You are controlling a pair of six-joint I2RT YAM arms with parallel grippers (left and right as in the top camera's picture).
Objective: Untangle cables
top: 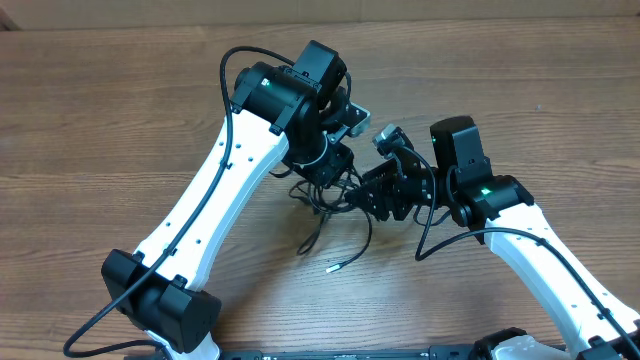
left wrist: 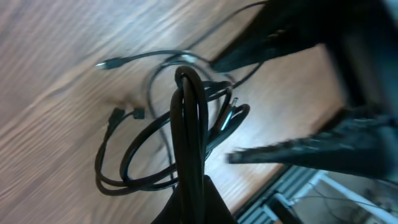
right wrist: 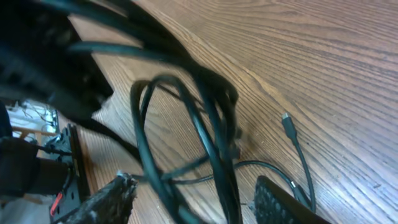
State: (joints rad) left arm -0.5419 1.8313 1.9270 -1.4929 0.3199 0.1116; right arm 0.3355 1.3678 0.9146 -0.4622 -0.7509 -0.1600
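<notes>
The left claw is clamped shut on a tight bunch of thin black cables that runs out from between its tips. Just to its right, the right claw stands open, its two fingers either side of several strands. The tangle hangs beneath both claws above mid-worktop, with loose loops trailing toward the near edge. Four plug ends show in the left wrist view; the number of separate cables cannot be told. The brown wooden worktop lies below it all.

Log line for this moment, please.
left gripper: shut on cables | right gripper: open, at cables | plug end: hanging loose above table
</notes>
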